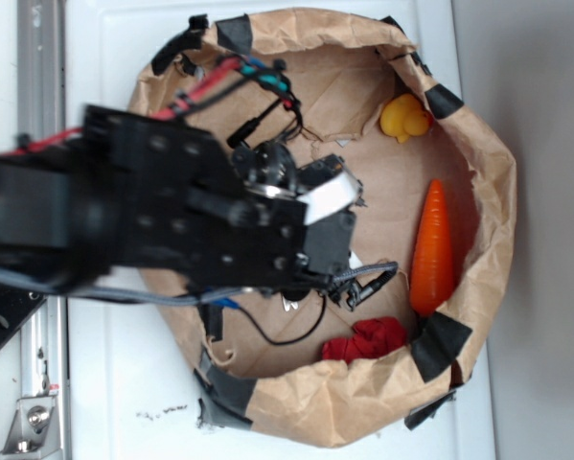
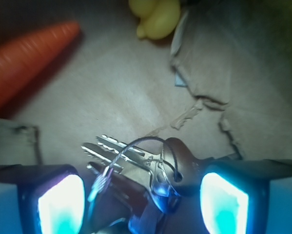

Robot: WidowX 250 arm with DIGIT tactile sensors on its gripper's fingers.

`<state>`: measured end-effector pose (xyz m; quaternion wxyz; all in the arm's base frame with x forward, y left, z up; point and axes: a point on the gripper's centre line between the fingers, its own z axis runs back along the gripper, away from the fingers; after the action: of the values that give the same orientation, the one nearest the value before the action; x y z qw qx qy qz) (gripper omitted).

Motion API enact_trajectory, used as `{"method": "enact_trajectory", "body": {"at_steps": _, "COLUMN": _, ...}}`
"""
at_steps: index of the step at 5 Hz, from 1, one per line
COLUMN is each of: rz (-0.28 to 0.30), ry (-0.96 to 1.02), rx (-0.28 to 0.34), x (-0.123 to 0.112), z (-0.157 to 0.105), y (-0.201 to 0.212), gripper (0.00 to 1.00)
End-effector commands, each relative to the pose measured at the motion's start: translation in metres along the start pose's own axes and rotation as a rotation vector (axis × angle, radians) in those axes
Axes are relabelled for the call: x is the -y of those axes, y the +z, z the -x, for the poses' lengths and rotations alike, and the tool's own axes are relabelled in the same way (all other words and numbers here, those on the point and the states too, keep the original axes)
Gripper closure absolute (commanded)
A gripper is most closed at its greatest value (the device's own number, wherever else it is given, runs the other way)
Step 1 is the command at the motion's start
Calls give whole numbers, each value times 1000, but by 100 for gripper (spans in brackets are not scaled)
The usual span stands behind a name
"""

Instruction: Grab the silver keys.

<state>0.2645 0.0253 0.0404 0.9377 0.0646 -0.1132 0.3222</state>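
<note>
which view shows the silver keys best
The wrist view: the silver keys lie on their ring between the fingers, blades fanned out. In the exterior view the arm hides them almost entirely.

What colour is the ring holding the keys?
Dark grey, thin wire; the ring on the silver keys shows best in the wrist view.

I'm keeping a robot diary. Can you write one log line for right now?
stage: closing in | target: silver keys between open jaws, not gripped | gripper low over paper floor | nearby: carrot, yellow duck
</note>
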Motion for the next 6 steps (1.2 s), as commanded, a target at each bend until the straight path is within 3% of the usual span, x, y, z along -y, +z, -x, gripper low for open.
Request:
{"method": "enact_trajectory", "body": {"at_steps": 1, "rz": -8, "ry": 86, "rx": 40, "x": -41, "z": -20, "y": 3, "gripper": 0}}
{"method": "enact_trajectory", "body": {"at_steps": 2, "rz": -7, "ry": 130, "rx": 52, "x": -50, "z": -19, "y": 4, "gripper": 100}}
{"method": "enact_trajectory", "body": {"at_steps": 6, "rz": 35, "ry": 107, "rx": 64, "x": -51, "z": -11, "y": 12, "gripper": 100}}
